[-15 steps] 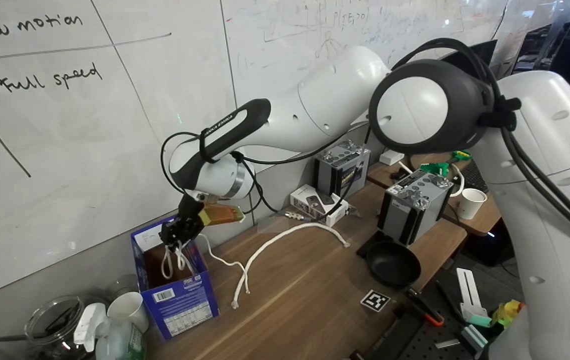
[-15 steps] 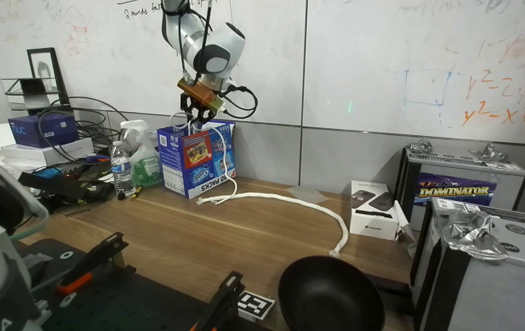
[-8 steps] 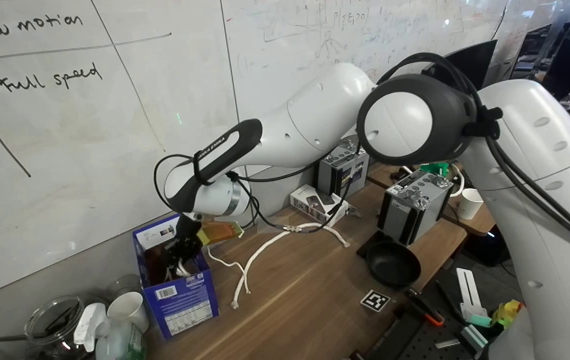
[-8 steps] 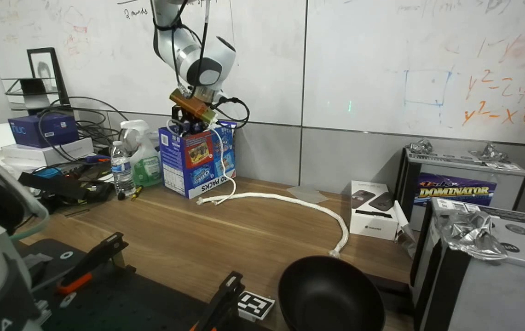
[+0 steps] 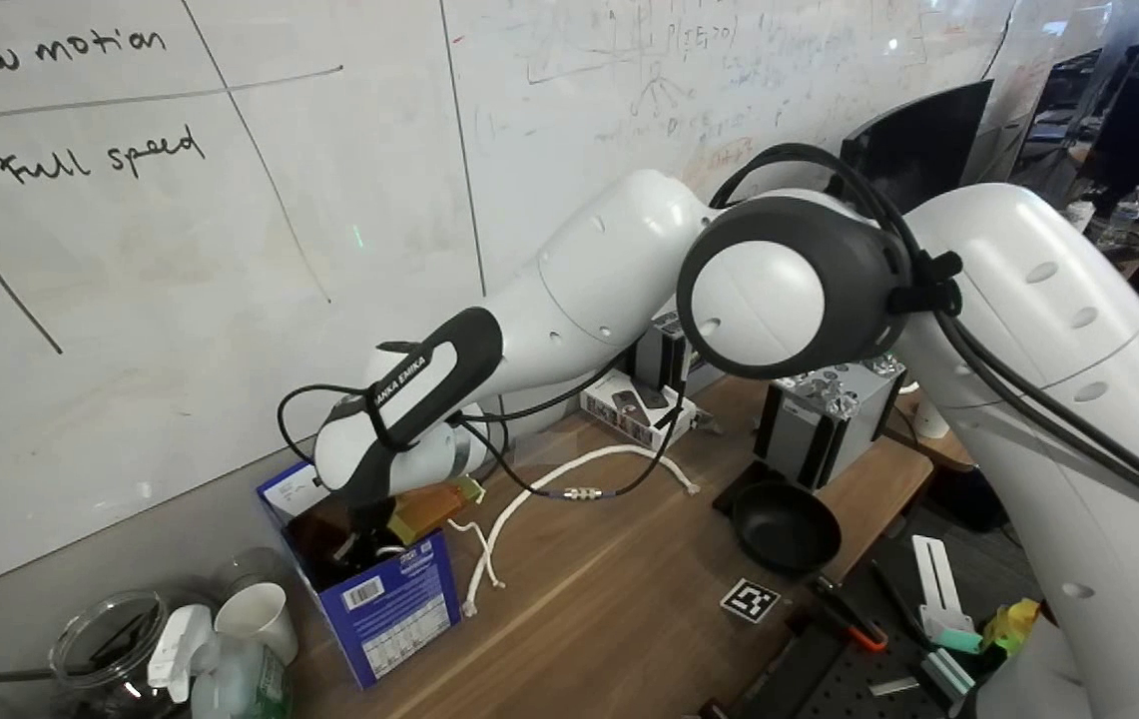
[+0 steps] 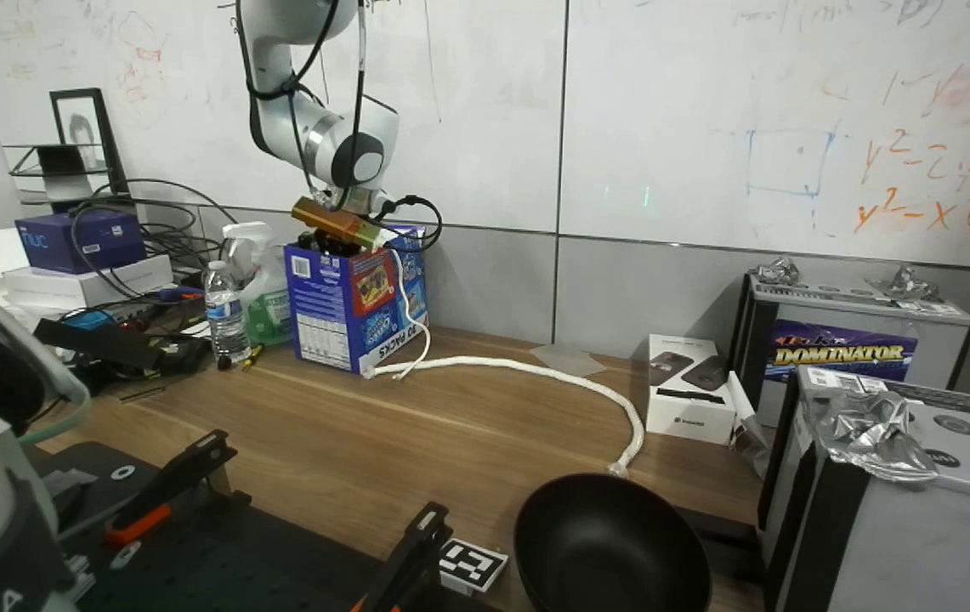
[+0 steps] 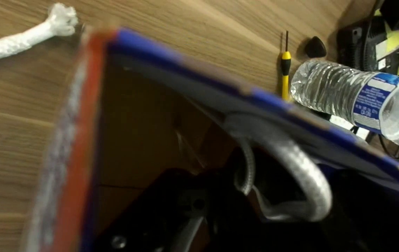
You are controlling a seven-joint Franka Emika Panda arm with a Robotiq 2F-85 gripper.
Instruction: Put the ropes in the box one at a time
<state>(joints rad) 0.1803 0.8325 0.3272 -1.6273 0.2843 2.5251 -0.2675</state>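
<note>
The blue printed box (image 5: 394, 609) stands on the table against the wall, open at the top; it also shows in an exterior view (image 6: 323, 306). My gripper (image 7: 220, 182) is down inside it, mostly hidden by its walls in both exterior views. It looks shut on a white rope (image 7: 307, 175), though the fingers are very dark. This rope loops beside the fingers, and its thin tail (image 6: 406, 297) hangs over the box edge to the table. A thicker white rope (image 6: 536, 370) lies curved on the table, one end by the box; its end shows in the wrist view (image 7: 14, 45).
A water bottle (image 6: 225, 310), a spray bottle (image 6: 270, 297) and a white cup (image 5: 258, 619) stand close beside the box. A black pan (image 6: 612, 544), a white phone carton (image 6: 689, 391) and grey battery-like devices (image 5: 824, 429) stand farther along the table. The whiteboard wall is behind.
My gripper has gone down from above the box into it, taking the rope loops inside. The box has shifted and turned slightly. The rope on the table has not moved.
</note>
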